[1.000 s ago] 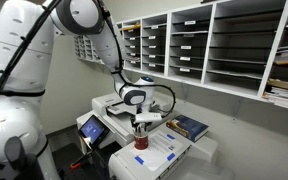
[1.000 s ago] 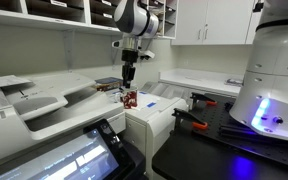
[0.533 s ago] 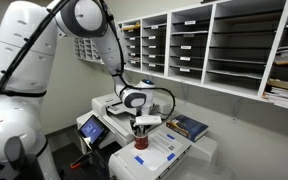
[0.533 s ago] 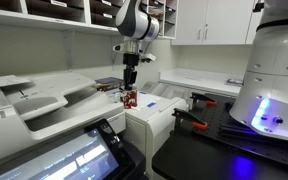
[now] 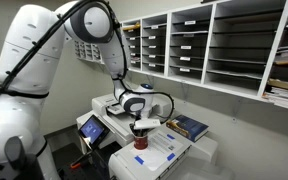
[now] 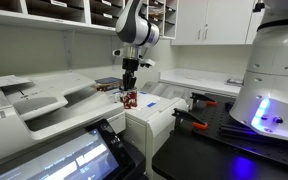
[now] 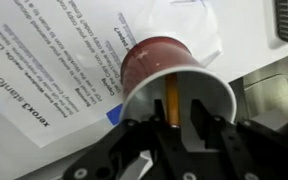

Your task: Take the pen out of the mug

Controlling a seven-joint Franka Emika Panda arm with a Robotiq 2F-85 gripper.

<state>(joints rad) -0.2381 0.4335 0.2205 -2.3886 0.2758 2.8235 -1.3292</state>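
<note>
The mug (image 7: 156, 62) is a small dark-red cup with a white inside, standing on a printed sheet on the white printer. It also shows in both exterior views (image 5: 140, 142) (image 6: 130, 100). The pen (image 7: 172, 92) is a thin orange-brown stick standing inside the mug. My gripper (image 7: 180, 108) hangs straight over the mug's mouth with its dark fingers (image 7: 200, 112) reaching into it. The pen is between the fingers, close to the left one, with a gap to the right one. The gripper is open. It also shows in both exterior views (image 5: 141, 131) (image 6: 130, 89).
The white printer (image 5: 169, 150) carries a printed sheet (image 7: 54, 70) under the mug. A flat dark-blue book (image 5: 189, 126) lies beside it. A touch screen (image 5: 91, 128) is at the printer's front. Wall shelves (image 5: 214, 45) stand behind. A red-handled tool (image 6: 199, 98) lies on the counter.
The arm has lowered a little, bringing the gripper down onto the mug's mouth. The mug and pen have not moved.
</note>
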